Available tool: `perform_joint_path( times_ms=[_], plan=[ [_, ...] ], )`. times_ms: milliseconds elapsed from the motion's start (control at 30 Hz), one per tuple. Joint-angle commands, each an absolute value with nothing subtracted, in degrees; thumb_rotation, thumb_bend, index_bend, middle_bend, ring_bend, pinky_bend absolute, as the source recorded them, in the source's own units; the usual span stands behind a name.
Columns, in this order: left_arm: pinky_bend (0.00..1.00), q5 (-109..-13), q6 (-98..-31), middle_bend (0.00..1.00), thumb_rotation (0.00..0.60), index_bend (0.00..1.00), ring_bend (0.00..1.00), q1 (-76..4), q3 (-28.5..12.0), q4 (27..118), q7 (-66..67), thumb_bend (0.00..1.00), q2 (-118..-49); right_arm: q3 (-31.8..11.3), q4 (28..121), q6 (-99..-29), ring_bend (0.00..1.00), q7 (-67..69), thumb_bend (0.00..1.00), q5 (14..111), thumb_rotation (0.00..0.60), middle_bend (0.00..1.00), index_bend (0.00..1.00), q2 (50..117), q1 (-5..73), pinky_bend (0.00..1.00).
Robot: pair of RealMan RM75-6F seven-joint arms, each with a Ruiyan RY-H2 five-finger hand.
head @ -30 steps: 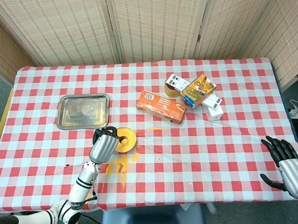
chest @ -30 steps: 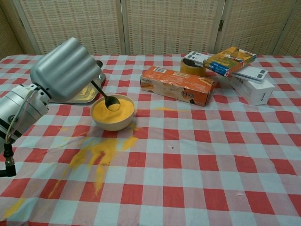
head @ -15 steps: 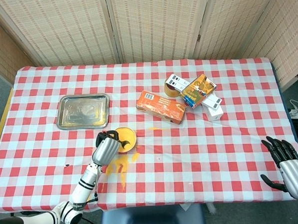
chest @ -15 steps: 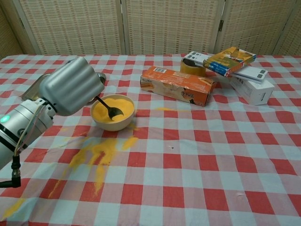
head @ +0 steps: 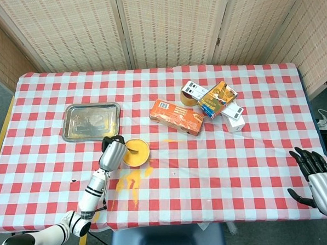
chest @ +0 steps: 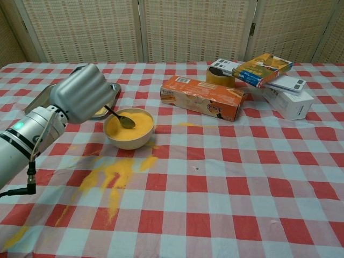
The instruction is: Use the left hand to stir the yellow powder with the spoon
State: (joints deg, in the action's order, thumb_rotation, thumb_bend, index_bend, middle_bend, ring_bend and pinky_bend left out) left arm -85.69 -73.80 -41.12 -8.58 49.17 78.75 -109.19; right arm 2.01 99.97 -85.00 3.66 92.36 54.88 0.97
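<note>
A cream bowl (chest: pixel 129 130) (head: pixel 136 152) of yellow powder (chest: pixel 134 124) stands on the checked table. My left hand (chest: pixel 81 92) (head: pixel 112 153) is just left of the bowl and grips the dark handle of a spoon (chest: pixel 121 119). The spoon's bowl lies in the powder near its left side, coated yellow. My right hand (head: pixel 320 181) hangs off the table's front right corner, fingers spread and holding nothing; the chest view does not show it.
Spilled yellow powder (chest: pixel 110 177) streaks the cloth in front of the bowl. A metal tray (head: pixel 91 121) lies behind my left hand. An orange box (chest: pixel 202 97), a tape roll (chest: pixel 221 77) and stacked boxes (chest: pixel 269 72) sit at the back right.
My left hand has swung back and to the left beside the bowl, carrying the spoon through the powder from the middle towards its left side. The right hand has hardly moved.
</note>
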Motion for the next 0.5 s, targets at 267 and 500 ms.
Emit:
perform_joint_path(
  times_ms=[267, 500],
  plan=[
    [1.00, -84.7, -74.5, 1.00, 0.600, 0.91, 1.00, -41.5, -9.7, 48.6, 77.5, 0.49, -108.8, 1.9, 100.1, -85.0, 0.00, 3.5, 0.15, 92.2, 0.600, 0.00, 0.00, 54.9, 0.9, 0.00],
    [1.00, -84.3, -75.8, 1.00, 0.600, 0.91, 1.00, -41.2, -10.3, 52.1, 78.5, 0.49, -106.7, 2.1, 100.1, -85.5, 0.00, 3.8, 0.15, 92.7, 0.600, 0.00, 0.00, 54.7, 0.7, 0.00]
  ],
)
